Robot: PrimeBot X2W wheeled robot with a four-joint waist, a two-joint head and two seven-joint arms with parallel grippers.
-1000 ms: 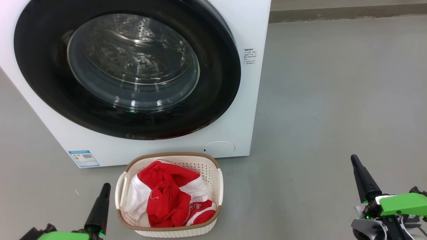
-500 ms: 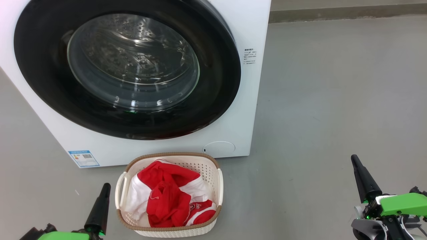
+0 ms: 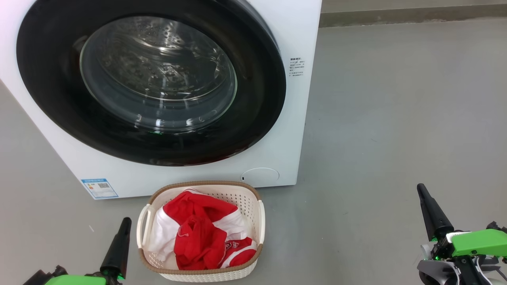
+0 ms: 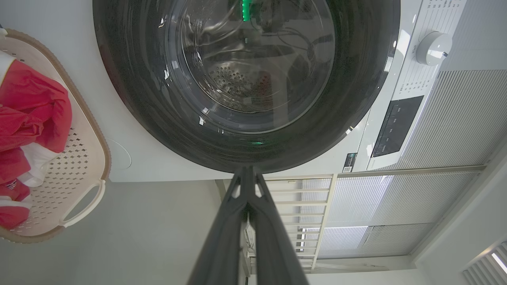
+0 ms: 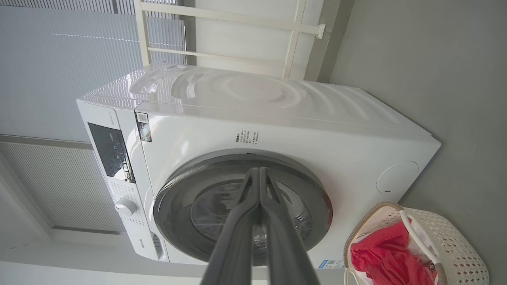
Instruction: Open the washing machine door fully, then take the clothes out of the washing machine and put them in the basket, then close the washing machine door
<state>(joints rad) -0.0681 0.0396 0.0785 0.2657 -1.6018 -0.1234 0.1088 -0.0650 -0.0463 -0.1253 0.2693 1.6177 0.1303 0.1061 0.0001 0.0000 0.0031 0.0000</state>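
Door (image 3: 150,79) sits closed at upper left, clothes (image 3: 198,233) in basket (image 3: 241,200); left gripper (image 3: 126,220) nearer, right gripper (image 3: 420,187) lower right, both pressed together.

The washing machine door (image 3: 51,99) has a super glossy black rim around clear glass, and the washing machine (image 3: 293,31) is smooth glossy white, with a perforated steel-looking drum (image 3: 166,71) behind the glass. Bottom middle of the head view, the basket (image 3: 241,198) is matt cream plastic with a brown woven-look rim, and the clothes (image 3: 198,237) in it are soft red and white cloth. The floor (image 3: 396,118) is smooth matt grey.
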